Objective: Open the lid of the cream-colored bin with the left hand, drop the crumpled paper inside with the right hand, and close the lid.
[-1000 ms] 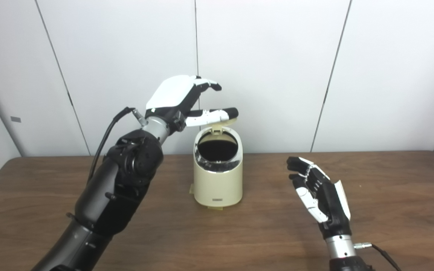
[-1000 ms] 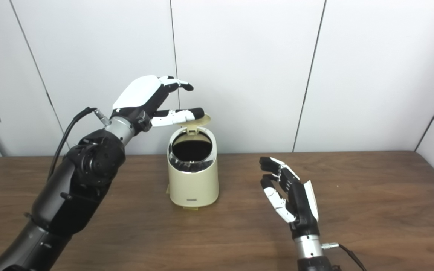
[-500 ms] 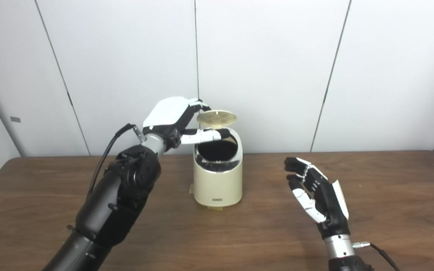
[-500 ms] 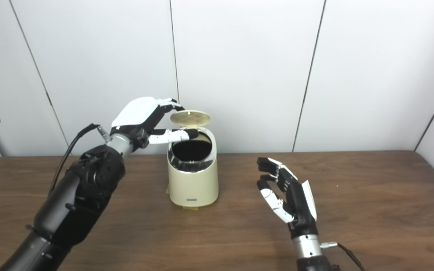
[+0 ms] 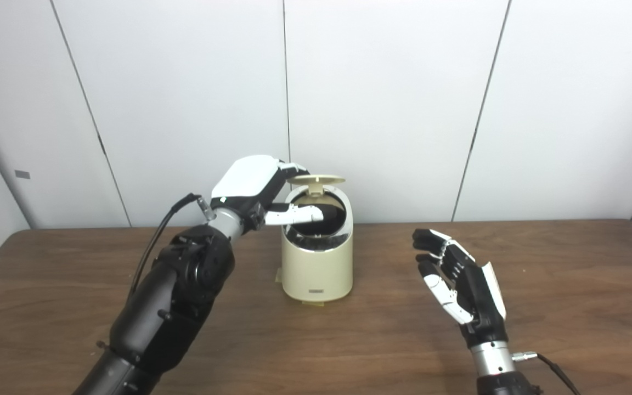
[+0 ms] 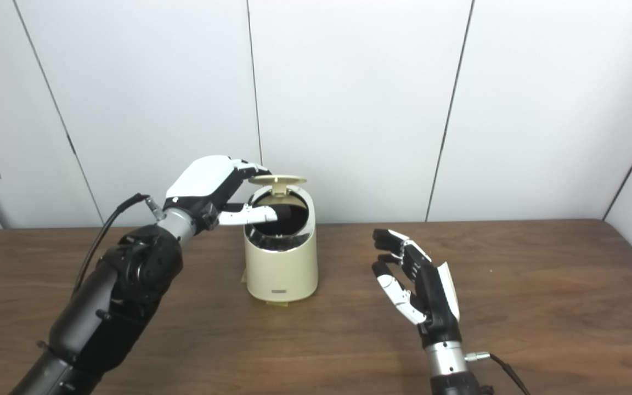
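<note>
— Bin [image 5: 317, 269] position?
— Mid-table [image 5: 568, 263], lid [image 5: 316, 179] half raised, nearly level above the mouth.
— Left hand [image 5: 255, 189]?
— Fingers on the lid's left edge, thumb across the opening.
— Right hand [image 5: 461, 282]?
— Empty, fingers half curled, beside the bin. Paper isn't visible.

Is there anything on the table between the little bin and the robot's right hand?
No, only bare brown table shows between the cream-colored bin and the half-open right hand. Both eye views show that stretch with nothing on it.
</note>
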Controlling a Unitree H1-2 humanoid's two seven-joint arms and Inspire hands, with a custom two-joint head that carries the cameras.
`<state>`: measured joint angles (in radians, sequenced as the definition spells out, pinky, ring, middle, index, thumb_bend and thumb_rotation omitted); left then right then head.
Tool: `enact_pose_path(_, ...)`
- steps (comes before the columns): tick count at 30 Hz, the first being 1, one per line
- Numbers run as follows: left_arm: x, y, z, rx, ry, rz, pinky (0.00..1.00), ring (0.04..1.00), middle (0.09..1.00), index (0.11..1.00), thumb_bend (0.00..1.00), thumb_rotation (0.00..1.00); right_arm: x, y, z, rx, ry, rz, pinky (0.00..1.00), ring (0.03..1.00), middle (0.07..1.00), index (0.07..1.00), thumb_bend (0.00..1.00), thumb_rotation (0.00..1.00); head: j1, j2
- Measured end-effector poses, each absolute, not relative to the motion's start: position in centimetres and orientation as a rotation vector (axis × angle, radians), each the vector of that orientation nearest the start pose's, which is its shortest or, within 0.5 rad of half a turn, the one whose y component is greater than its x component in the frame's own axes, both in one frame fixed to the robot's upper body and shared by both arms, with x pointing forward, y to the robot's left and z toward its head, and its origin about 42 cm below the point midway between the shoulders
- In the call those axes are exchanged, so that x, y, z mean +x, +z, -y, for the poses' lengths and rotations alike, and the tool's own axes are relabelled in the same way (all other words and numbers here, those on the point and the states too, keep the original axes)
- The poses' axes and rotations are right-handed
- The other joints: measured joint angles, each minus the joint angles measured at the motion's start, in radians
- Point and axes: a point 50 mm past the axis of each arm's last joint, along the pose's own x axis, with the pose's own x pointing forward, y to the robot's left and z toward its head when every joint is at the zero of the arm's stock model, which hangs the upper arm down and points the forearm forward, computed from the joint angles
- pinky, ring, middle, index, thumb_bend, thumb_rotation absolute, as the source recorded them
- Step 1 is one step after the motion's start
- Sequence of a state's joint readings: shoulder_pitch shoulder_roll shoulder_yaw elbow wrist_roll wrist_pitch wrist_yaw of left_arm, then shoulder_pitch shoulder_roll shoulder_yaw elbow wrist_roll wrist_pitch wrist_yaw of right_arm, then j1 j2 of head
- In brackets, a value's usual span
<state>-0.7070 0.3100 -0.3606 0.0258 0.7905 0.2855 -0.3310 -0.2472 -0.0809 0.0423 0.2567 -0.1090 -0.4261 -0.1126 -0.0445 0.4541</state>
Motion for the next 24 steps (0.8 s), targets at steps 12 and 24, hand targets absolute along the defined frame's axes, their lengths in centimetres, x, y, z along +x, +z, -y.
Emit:
enact_pose_path(12,44.1,30.0,-15.8,1.453,-0.219,0.432,1.00,0.931,0.832,0.804,0.96,0.97,35.9,13.1,20.8,-0.158,0.018,0.421,0.65,0.746,0.766,0.740,0.29,0.54,-0.002,0.002)
enact_pose_path(24,42.9,28.0,-15.0,1.768,-0.152,0.537,1.00,0.956,0.832,0.811,0.97,0.95,36.1,13.1,20.6,-0.153,0.014,0.420,0.66,0.747,0.763,0.740,0.29,0.54,-0.005,0.009)
